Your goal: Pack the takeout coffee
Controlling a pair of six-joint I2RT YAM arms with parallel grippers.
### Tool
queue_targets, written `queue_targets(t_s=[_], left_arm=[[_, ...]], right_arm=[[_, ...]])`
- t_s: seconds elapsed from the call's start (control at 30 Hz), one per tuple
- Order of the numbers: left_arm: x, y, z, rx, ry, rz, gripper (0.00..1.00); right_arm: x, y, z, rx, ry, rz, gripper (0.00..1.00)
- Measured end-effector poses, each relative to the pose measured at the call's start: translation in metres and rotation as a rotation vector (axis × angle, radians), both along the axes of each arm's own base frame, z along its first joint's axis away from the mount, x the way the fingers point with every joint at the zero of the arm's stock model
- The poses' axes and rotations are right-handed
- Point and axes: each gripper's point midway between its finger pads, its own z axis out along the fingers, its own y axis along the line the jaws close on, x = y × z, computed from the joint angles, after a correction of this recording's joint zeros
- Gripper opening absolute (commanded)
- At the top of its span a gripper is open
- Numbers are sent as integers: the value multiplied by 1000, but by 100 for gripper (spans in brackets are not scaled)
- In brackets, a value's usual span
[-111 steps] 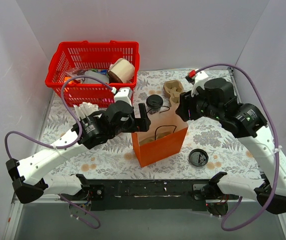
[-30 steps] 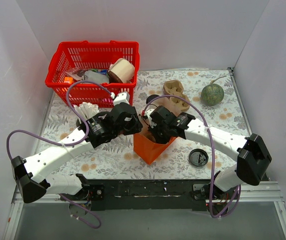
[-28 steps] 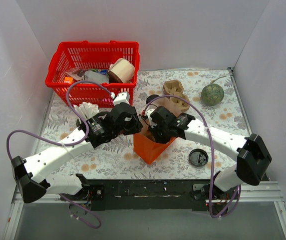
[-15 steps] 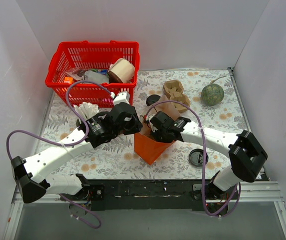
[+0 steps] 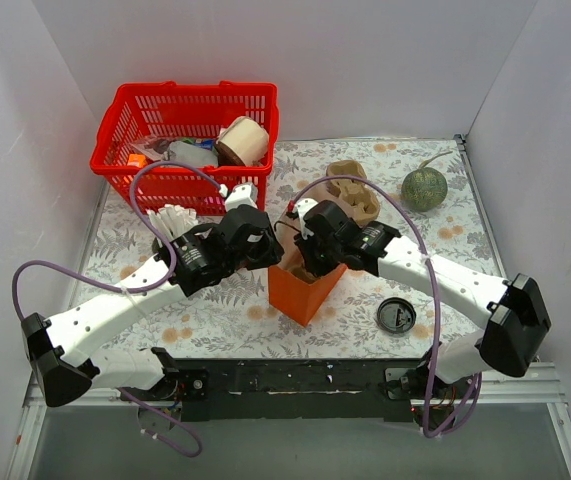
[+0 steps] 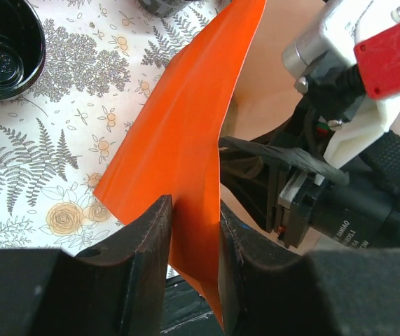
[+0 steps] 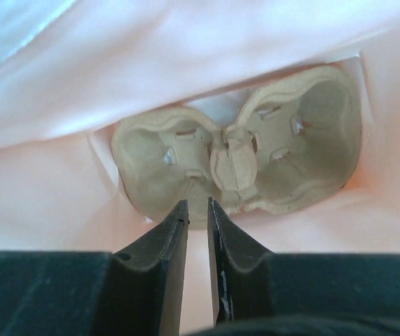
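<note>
A table [image 5: 445, 225] is seen from above. It is covered by a cloth [image 5: 215, 318] printed with grey leaves and small orange flowers. The table is closed in on three sides by plain white walls: the back wall [image 5: 365, 60], the left wall [image 5: 15, 150] and the right wall [image 5: 555, 130]. A black bar [image 5: 295, 378] is fixed along the near edge, and a grey strip [image 5: 295, 445] is seen below it, smooth and a little shiny. Everything is lit softly and evenly, and only faint shadows are thrown on the cloth.
</note>
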Motion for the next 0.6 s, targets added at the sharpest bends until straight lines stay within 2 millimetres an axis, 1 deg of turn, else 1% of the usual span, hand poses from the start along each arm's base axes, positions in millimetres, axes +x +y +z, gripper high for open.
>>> queue_targets(t_s=[0.07, 0.17, 0.33, 0.47, 0.53, 0.6], left_arm=[[0, 0, 0, -1, 0, -1, 28], [-1, 0, 1, -1, -1, -4, 28], [0, 0, 1, 0, -3, -6, 27], [0, 0, 1, 1, -4, -7, 27], [-1, 0, 0, 3, -2, -7, 27], [-1, 1, 0, 6, 0, -6, 27]], right_arm=[[5, 2, 2, 12, -15, -11, 26], [11, 4, -6, 0, -16, -25, 27], [18, 1, -40, -60, 23, -50, 27], [8, -11, -77, -121, 76, -57, 26], [4, -15, -85, -133, 87, -60, 27], [5, -14, -85, -125, 82, -61, 27]])
